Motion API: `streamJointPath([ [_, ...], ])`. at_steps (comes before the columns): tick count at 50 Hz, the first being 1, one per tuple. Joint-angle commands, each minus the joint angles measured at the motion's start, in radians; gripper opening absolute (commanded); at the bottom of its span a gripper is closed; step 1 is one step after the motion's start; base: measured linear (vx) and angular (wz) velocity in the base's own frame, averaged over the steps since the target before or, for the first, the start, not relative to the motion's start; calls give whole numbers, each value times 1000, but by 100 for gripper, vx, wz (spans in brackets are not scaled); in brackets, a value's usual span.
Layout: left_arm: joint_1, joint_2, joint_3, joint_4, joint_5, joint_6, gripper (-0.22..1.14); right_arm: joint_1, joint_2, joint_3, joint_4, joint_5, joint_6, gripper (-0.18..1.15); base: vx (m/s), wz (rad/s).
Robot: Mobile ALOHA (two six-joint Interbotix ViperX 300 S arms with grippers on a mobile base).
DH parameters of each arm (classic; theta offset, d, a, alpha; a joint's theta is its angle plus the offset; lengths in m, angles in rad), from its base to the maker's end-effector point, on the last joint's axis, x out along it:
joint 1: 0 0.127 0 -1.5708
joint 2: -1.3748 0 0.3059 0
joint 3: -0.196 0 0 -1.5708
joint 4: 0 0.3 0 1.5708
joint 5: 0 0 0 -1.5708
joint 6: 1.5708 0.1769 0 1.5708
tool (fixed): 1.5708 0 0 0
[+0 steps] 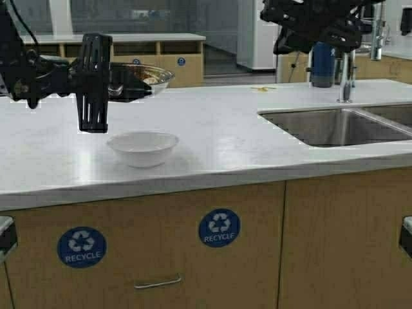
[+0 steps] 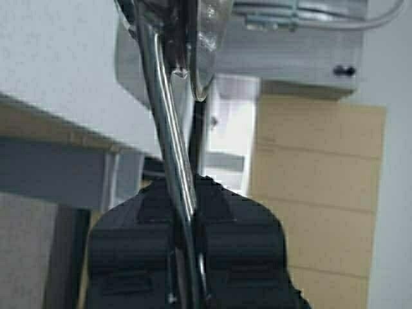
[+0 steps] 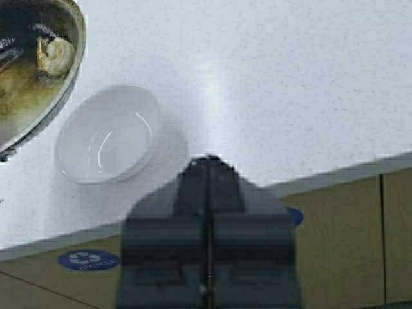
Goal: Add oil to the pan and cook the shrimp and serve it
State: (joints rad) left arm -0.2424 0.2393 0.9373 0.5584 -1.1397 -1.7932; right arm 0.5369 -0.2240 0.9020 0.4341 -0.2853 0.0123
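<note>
The pan (image 1: pixel 143 78) was held lifted above the white counter (image 1: pixel 225 135), near the counter's far left part, by the left gripper (image 1: pixel 116 84). The gripper's jaws were seen clamped on the pan's thin silver handle (image 2: pixel 172 148), which ran between the two black fingers (image 2: pixel 138 244) in the left wrist view. The pan was tipped slightly, its rim showing just beyond the gripper in the high view.

In the right wrist view, the shrimp (image 3: pixel 53 53) was seen lying inside the pan (image 3: pixel 32 71), curled and pale against the browned, oily bottom. The white bowl (image 1: pixel 143 148) stood on the counter towards the front left, below and in front of the pan; it was apart from the pan, and only a glossy white inside was visible.

The right gripper (image 3: pixel 207 193) was held high over the counter, with its jaws pressed together and nothing between them. Its arm (image 1: pixel 315 26) was seen at the upper right, above the far edge of the counter.

A steel sink (image 1: pixel 335 125) was set into the right part of the counter, with a tap (image 1: pixel 347 77) at its far side. Blue recycle stickers (image 1: pixel 219 228) were seen on the wooden cabinet fronts below the counter's front edge.
</note>
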Motion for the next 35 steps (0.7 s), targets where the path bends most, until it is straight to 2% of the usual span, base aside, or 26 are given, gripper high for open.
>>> streamJointPath([
  [1,-8,-78,-14,5,20,32,4,-3,-18,-9,5,-9,3,6,4,15],
  [12,-9,-107,-18,17,152,64,4,-3,-32,6,25,5,23,6,4,14],
  [35,-6,-221,-87,12,581,313,4,-3,-35,23,25,-8,29,6,1,3],
])
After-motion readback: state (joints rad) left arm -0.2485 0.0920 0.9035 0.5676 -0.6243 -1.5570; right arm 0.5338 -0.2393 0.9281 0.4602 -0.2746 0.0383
